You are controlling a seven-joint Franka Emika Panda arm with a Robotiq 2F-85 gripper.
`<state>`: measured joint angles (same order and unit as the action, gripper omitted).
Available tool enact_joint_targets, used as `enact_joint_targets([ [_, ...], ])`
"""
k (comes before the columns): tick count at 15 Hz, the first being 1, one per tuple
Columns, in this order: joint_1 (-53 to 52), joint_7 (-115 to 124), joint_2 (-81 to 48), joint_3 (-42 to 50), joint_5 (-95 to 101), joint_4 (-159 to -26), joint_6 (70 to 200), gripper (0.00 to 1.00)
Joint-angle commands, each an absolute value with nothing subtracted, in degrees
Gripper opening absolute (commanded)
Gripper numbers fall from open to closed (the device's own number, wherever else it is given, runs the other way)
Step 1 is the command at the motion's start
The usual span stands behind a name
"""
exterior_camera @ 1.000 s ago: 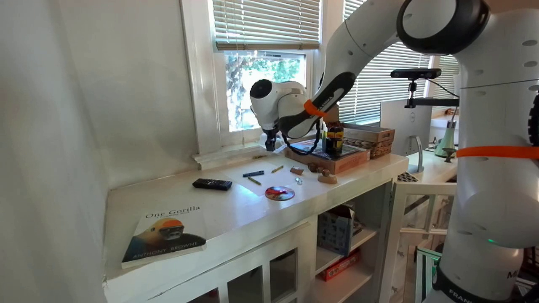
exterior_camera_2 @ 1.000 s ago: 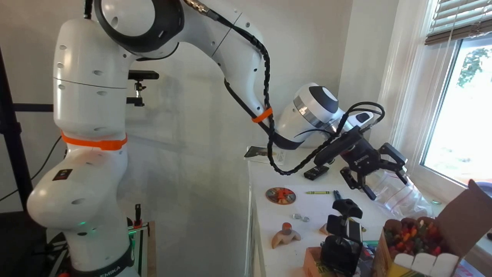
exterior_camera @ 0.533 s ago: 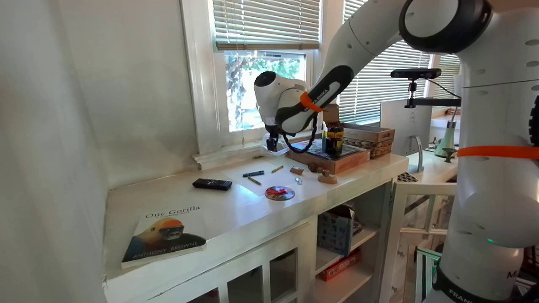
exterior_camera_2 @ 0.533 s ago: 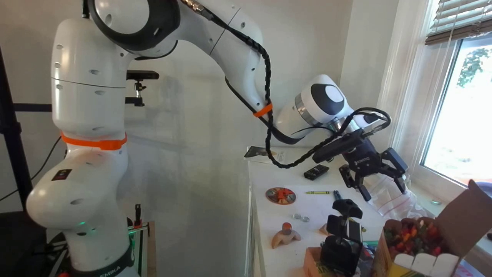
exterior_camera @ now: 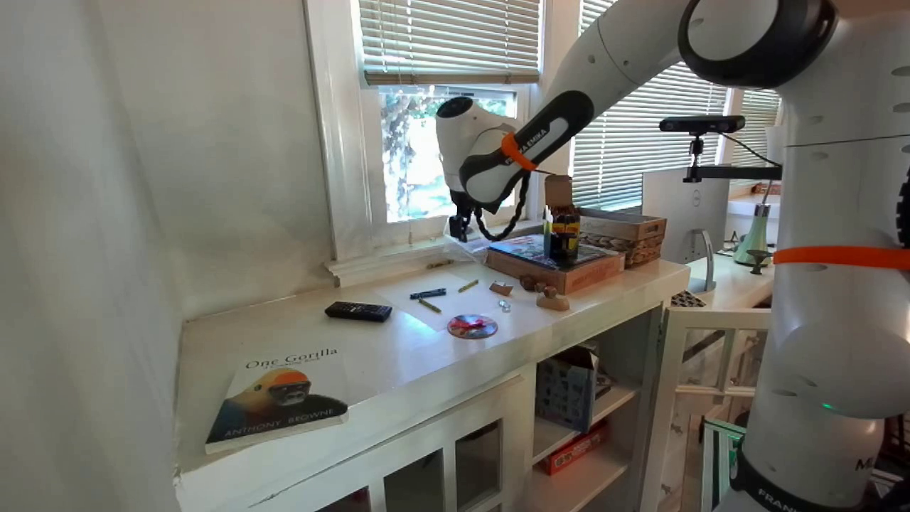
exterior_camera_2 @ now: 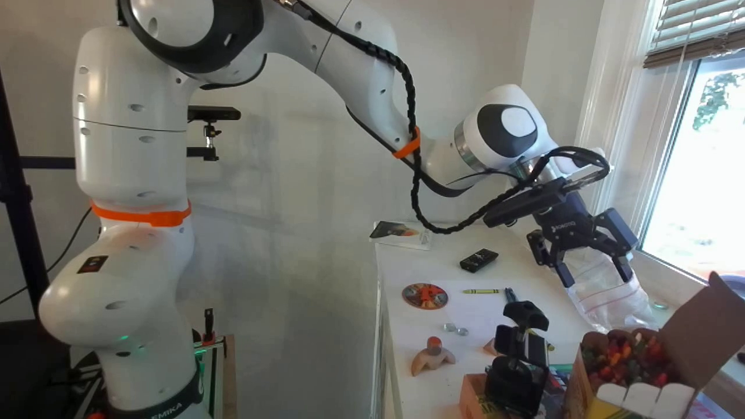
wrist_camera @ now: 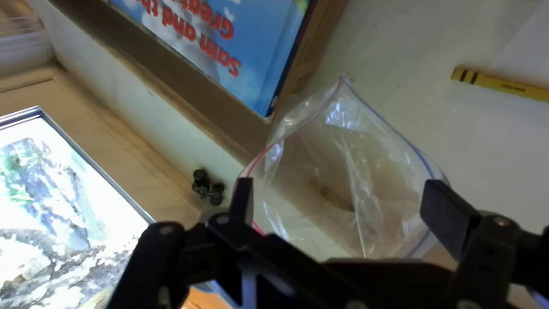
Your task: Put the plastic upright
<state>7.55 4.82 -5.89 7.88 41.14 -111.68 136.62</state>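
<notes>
The plastic is a clear zip bag (exterior_camera_2: 618,305) on the counter by the window sill. It also shows in an exterior view (exterior_camera: 463,249), faintly. In the wrist view the bag (wrist_camera: 381,210) has its mouth open toward the camera, with a red line on one side and a blue line on the other. My gripper (wrist_camera: 339,189) is open, its fingers spread wide at opposite sides of the mouth; they appear to be just inside the rim. In an exterior view the gripper (exterior_camera_2: 598,279) points down at the bag. Contact between fingers and plastic is not certain.
A crayon box (exterior_camera_2: 634,361) and a black device (exterior_camera_2: 518,364) stand near the bag. A wooden box (exterior_camera: 586,274) holds a book (wrist_camera: 257,56). A yellow crayon (wrist_camera: 497,81), remote (exterior_camera_2: 479,260), round disc (exterior_camera_2: 425,295) and wooden figure (exterior_camera_2: 432,358) lie on the counter. The window is close.
My gripper has dipped slightly, then risen and shifted toward the window, its fingers still spread. The bag's upper part has shifted with it and looks taller.
</notes>
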Motion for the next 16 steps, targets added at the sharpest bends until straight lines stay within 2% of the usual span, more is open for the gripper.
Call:
enact_joint_targets([
  [1,7.48,0.59,-5.28,7.75,34.89,-107.75,131.36,1.00],
  [9,7.12,-2.83,-6.05,7.63,25.93,-100.01,118.80,1.00],
  [16,3.88,4.42,-5.32,5.83,32.84,-101.44,116.89,1.00],
])
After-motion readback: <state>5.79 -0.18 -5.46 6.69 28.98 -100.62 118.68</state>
